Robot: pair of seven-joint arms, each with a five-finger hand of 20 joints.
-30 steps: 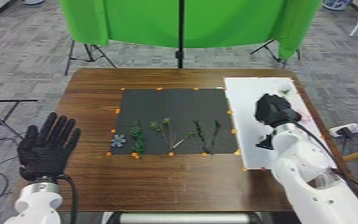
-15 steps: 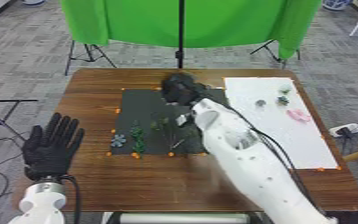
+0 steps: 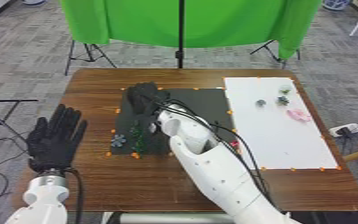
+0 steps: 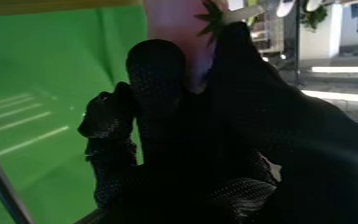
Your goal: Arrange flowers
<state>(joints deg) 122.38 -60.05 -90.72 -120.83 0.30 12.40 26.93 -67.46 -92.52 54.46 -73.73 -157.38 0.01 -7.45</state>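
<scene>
Right hand (image 3: 145, 99) pinches a pink flower (image 4: 175, 22) between thumb and fingers.

Showing a flat, blue-grey flower (image 3: 118, 140) near one corner of the dark mat (image 3: 206, 101), petals spreading. Showing a leafy green stem (image 3: 137, 137) just beside it, lying lengthwise. On the white sheet (image 3: 273, 145), showing a ruffled pink flower (image 3: 299, 115), a small grey bloom (image 3: 261, 103), a dark green rosette (image 3: 283, 100) and a pale green bloom (image 3: 285, 89) resting apart. Showing a blurred pink bloom (image 4: 171, 20) with pointed green leaves (image 4: 213, 19) at the right hand (image 3: 144, 98), touching.
</scene>
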